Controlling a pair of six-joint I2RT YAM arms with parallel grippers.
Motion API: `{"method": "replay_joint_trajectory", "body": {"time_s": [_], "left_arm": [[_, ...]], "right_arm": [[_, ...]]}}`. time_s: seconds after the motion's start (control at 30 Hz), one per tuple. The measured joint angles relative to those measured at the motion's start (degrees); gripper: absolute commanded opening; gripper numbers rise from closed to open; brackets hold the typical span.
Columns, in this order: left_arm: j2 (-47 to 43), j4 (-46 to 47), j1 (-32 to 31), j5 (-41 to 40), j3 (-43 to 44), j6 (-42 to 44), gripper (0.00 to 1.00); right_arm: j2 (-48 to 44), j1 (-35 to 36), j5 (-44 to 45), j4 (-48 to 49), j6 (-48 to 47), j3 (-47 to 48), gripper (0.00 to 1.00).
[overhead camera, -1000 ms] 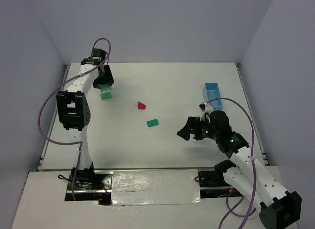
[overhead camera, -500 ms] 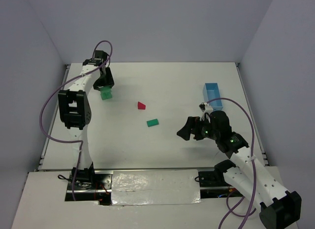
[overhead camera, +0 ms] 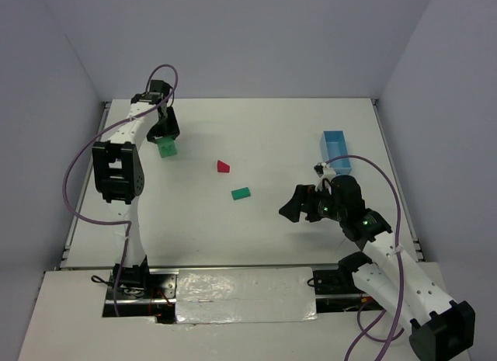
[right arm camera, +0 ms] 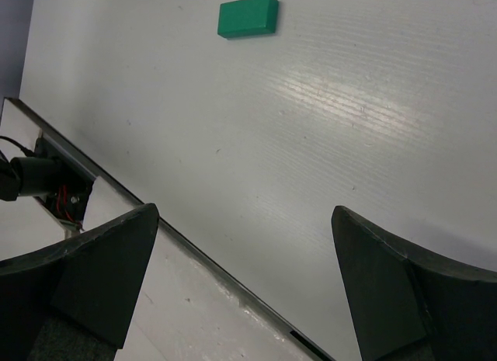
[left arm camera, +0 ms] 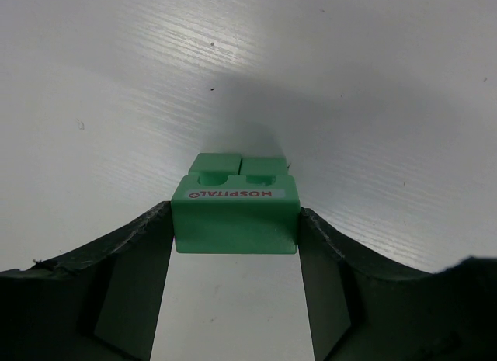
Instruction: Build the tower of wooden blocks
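My left gripper at the far left of the table is shut on a green block labelled HOSPITAL, with a finger pressed on each side; the same block shows under the fingers from above. Whether it rests on the table or hangs just over it I cannot tell. A red triangular block lies near the table's middle. A flat green block lies just in front of it and shows again at the top of the right wrist view. My right gripper hovers open and empty to that block's right.
A light-blue oblong tray stands at the right, beyond my right arm. Walls close the table on the left, back and right. The table's near edge with a metal strip runs under my right gripper.
My left gripper has moved down slightly with the green block in it. The right arm has stayed still.
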Motion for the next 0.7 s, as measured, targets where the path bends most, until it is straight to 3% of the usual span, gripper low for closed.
{"method": "replay_joint_trajectory", "body": {"time_s": [0.4,0.5,0.7], "left_arm": [[1.99,0.24,0.02,-0.37,0.02,0.13,0.55],[1.99,0.20,0.04,-0.55,0.02,0.11,0.60],[1.99,0.15,0.04,-0.66,0.02,0.15,0.83]], "right_arm": [[-0.20,0.00,-0.04,0.11,0.02,0.00,1.00],[-0.22,0.00,-0.09,0.26,0.00,0.00,1.00],[-0.24,0.00,-0.17,0.39,0.00,0.00,1.00]]}}
